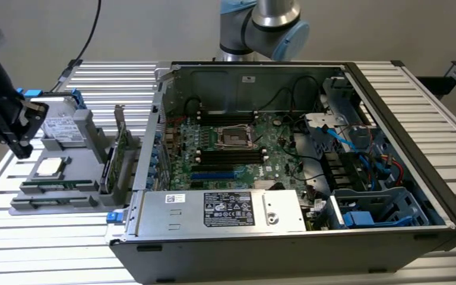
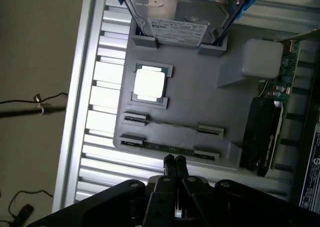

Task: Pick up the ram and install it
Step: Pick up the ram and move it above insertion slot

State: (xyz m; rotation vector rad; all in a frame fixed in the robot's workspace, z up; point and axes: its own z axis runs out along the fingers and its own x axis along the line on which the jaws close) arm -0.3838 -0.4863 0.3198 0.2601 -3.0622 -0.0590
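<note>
though far from the computer case (image 1: 252,74) in exterior view, gripper (image 2: 174,160) closed, empty, near the ram (image 2: 165,148) in wrist view

Parts tray (image 2: 200,97) sits on the slatted table (image 2: 97,124). Closest to the gripper (image 2: 174,161) is one ram (image 2: 167,148) in its slot, with a second ram stick (image 2: 172,126) just past it. Then comes the processor (image 2: 150,84), with the hard drive (image 2: 180,12) farthest out. Expansion card (image 2: 277,112) stands off to the side, towards the computer case (image 1: 291,261).
</note>
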